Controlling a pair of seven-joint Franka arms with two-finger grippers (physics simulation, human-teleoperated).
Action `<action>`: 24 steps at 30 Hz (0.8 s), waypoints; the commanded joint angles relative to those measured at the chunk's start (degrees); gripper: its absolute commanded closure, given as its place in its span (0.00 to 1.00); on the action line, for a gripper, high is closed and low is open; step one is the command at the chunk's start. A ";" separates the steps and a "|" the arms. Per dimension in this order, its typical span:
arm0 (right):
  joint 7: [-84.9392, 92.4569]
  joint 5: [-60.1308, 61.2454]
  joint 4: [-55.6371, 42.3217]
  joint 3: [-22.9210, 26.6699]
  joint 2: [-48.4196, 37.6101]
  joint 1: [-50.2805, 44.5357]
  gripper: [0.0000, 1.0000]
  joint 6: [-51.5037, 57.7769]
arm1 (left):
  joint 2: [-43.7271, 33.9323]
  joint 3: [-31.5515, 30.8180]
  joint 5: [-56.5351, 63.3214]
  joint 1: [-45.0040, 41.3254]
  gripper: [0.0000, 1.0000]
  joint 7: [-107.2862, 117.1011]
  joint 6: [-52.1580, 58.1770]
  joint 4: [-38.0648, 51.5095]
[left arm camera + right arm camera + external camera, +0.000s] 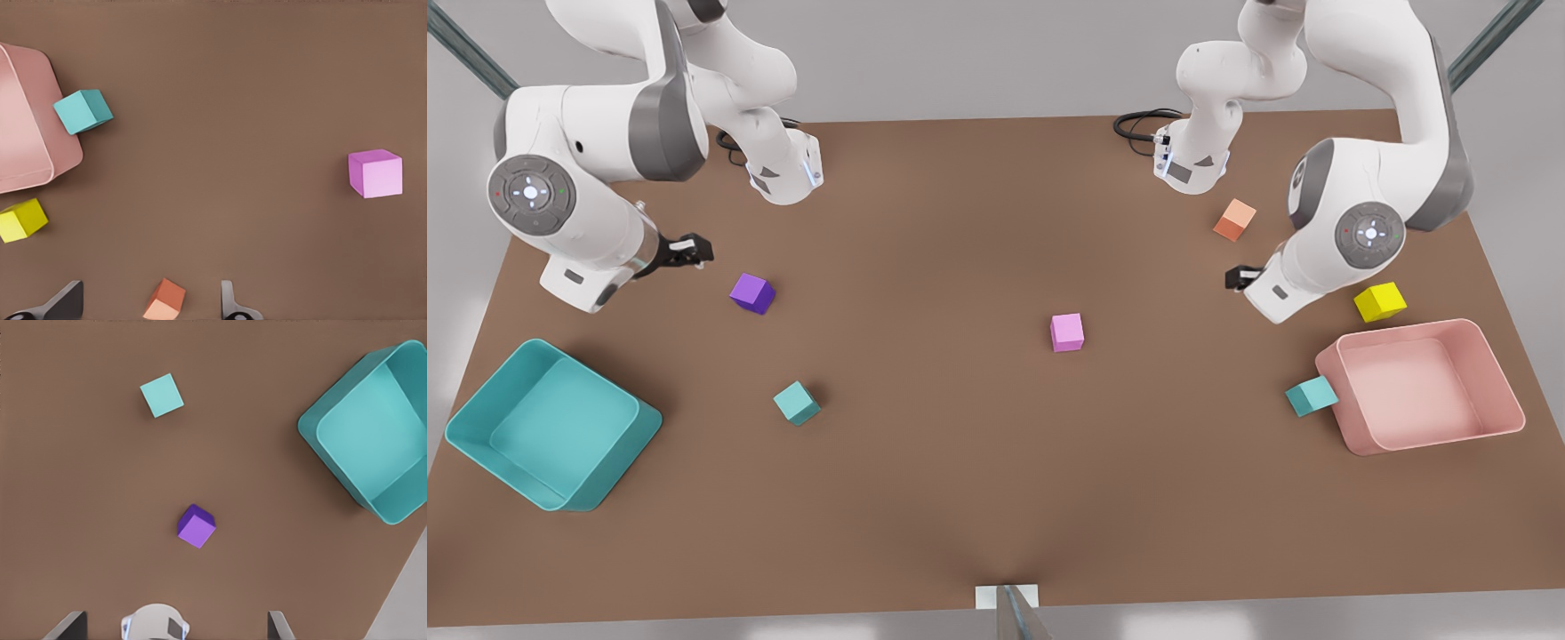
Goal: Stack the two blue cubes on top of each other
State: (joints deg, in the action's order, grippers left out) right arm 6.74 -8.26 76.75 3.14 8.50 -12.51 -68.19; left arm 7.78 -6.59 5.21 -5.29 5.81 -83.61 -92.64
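Cubes look light, rigid and matte: pinch opposite flat faces. One cube [797, 403] sits mid-surface; the other [1311, 396] touches the pink bin [1498, 373]. Left hand [150, 301] and right hand [177, 623] hover open, empty.

Two teal cubes [797, 403] [1311, 396], purple cube [751, 292], pink cube [1067, 332], orange cube [1234, 220], yellow cube [1380, 301], brown table [960, 231]

The middle cube [1067, 332] sits mid-surface [960, 462]. In the front view, one cube of the pair [797, 403] lies to its left and nearer the camera. Farther left stands the left bin [618, 467]. Well right of the middle cube, the pair's other cube [1310, 396] touches the right bin [1356, 436] — against its outer wall, on the side facing the middle cube.
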 commanded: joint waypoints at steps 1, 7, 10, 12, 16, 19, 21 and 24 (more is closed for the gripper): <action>3.19 0.09 -0.02 0.03 -0.06 0.03 0.00 -2.83 | 0.30 0.00 -0.37 -0.15 0.00 -6.43 -1.91 0.26; -2.86 1.94 -1.51 -0.15 16.19 -0.15 0.00 -5.72 | 0.30 0.00 -0.37 -0.15 0.00 -6.43 -1.82 0.35; -25.52 7.99 -0.46 -0.50 22.35 -0.06 0.01 -18.37 | 0.83 0.00 -0.37 -0.42 0.00 -6.25 0.47 0.35; -37.67 12.13 3.49 -0.15 22.44 0.73 0.01 -27.34 | 0.74 -0.18 -0.37 -0.51 0.00 -6.25 0.55 0.35; -44.97 8.09 7.63 -0.15 22.88 0.64 0.00 -29.11 | 0.83 -0.18 -0.29 -0.51 0.00 -6.25 0.55 0.79; -43.47 8.70 9.65 -0.06 23.76 0.91 0.00 -29.81 | 0.83 -0.18 -0.29 -0.42 0.00 -6.25 0.55 0.79; -66.74 7.91 12.99 0.02 24.90 0.29 0.00 -42.46 | 0.83 -0.18 -0.29 -0.42 0.00 -6.25 0.56 0.79; -74.50 7.91 13.16 -0.06 25.69 0.64 0.00 -46.07 | 1.62 -0.18 -0.29 -0.42 0.00 -6.16 0.55 0.79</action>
State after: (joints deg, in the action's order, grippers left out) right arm -24.03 -0.24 89.75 3.07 34.06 -11.89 -104.10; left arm 9.30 -6.75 4.88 -5.72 1.19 -83.17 -91.87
